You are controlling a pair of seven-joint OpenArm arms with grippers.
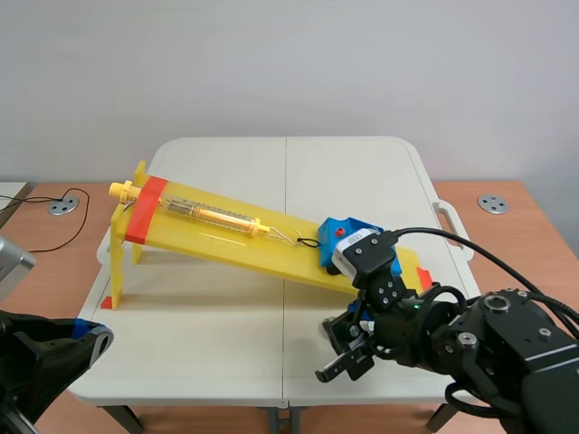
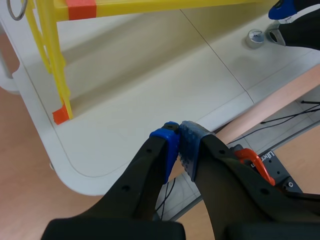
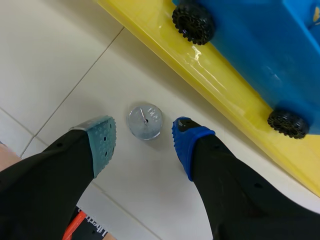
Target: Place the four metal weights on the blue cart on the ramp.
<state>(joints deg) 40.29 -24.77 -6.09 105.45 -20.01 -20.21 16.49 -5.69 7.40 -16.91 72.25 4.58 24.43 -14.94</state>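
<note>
A: Right wrist view: right gripper (image 3: 144, 137) spread, straddling the small round silver metal weight (image 3: 144, 121) on the white table (image 3: 60, 60)!
B: Poised to pinch it; the blue plastic cart (image 3: 260, 50) sits nearby on the yellow ramp (image 3: 225, 95).

The white table (image 1: 226, 344) bears a yellow ramp (image 1: 226, 240) and one metal weight (image 3: 144, 121).

One metal weight (image 3: 144, 121), one blue cart (image 3: 250, 40), one yellow ramp (image 1: 226, 246), apparently one spring scale (image 1: 213, 213).

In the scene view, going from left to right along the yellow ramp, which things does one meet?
Yellow knob → orange band → clear spring tube → black hook → blue cart.
</note>
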